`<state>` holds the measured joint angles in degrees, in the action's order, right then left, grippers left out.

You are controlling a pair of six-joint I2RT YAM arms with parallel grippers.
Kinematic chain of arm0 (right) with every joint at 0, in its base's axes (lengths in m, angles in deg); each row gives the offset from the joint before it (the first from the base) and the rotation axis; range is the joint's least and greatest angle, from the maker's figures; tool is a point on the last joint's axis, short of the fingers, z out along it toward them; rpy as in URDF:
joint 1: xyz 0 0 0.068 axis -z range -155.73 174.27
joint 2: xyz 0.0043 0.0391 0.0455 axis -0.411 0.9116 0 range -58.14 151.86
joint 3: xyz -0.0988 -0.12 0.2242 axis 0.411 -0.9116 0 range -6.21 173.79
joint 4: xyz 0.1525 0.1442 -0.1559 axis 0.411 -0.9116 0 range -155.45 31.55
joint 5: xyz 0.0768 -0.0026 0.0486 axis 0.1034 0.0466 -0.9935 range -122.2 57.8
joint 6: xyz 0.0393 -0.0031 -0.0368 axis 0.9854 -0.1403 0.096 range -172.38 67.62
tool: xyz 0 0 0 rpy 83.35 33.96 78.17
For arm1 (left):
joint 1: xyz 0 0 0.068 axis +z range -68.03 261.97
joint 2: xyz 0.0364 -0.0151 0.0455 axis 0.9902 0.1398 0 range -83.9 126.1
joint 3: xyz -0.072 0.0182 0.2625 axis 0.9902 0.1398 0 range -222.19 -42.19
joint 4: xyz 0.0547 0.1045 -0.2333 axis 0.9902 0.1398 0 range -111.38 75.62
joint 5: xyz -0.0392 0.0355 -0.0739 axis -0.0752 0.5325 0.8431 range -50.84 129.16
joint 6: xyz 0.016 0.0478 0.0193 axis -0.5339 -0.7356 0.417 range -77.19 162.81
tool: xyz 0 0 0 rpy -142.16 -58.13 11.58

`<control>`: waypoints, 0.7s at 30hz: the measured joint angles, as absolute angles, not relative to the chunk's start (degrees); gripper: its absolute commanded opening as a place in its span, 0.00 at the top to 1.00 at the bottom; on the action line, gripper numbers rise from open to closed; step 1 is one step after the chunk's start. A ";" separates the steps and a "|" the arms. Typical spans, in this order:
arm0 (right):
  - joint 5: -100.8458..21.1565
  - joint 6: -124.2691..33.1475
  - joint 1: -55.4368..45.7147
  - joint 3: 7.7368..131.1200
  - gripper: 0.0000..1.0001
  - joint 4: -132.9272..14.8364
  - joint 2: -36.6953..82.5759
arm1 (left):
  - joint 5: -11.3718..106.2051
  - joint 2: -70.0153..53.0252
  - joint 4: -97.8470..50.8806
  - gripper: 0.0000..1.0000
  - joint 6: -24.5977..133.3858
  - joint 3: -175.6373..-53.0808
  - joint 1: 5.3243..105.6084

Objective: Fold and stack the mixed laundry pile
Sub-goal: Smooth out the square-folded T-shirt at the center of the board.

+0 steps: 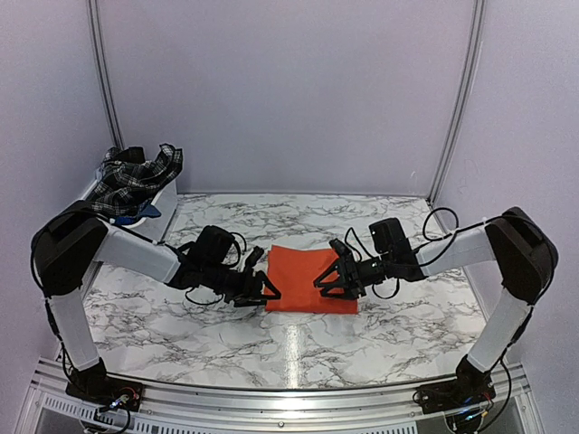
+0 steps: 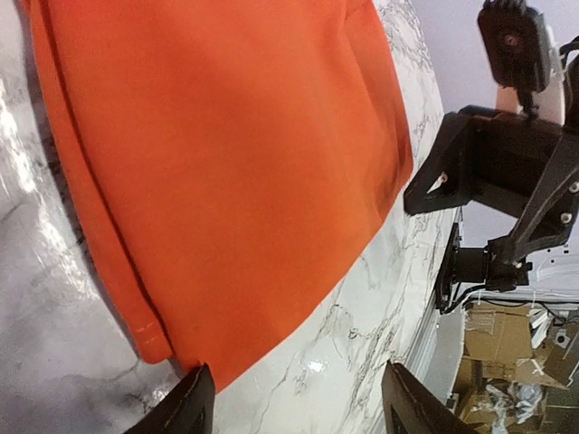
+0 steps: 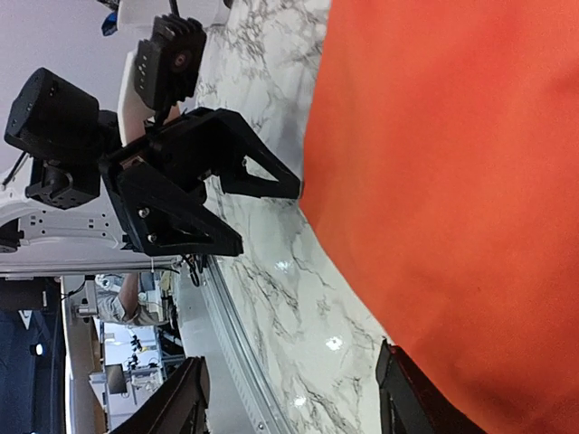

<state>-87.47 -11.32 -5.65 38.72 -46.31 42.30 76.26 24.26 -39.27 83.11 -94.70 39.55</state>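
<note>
Marble table point(image 1: 181, 334), folded orange T-shirt point(image 1: 312, 276), straight edges

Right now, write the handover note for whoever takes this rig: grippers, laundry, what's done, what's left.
Left gripper: open, nothing clamped, at the left edge of the orange T-shirt.
Right gripper: open, nothing clamped, over the front of the shirt.
Laundry: the orange T-shirt lies flat mid-table. The plaid piece is heaped in the white bin at the far left, with a blue piece showing beneath it.
Done: the T-shirt looks folded into a rectangle.
Left: fold the plaid and blue pieces, then stack all three.
</note>
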 measured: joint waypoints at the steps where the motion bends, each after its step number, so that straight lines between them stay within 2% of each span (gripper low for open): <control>1: -86.97 -12.32 -5.49 39.77 0.43 -48.67 40.66 | 75.47 22.97 -37.76 0.34 82.36 -94.74 39.64; 6: -84.76 -16.85 -1.49 46.44 0.55 -53.74 36.29 | 70.07 19.43 -29.08 0.34 74.93 -101.56 38.72; 11: -82.84 -19.91 4.41 51.11 0.64 -55.36 41.73 | 66.84 21.70 -24.93 0.36 68.90 -111.60 36.82; 16: -81.61 -22.27 6.00 58.26 0.68 -57.91 53.36 | 65.64 29.46 -24.32 0.39 67.15 -118.94 36.16; 21: -81.09 -22.07 6.94 63.27 0.67 -58.53 61.82 | 64.45 35.58 -23.16 0.39 66.74 -118.85 36.19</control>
<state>-81.09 -22.07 6.94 63.27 -58.53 61.82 64.45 35.58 -23.16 66.74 -118.85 36.19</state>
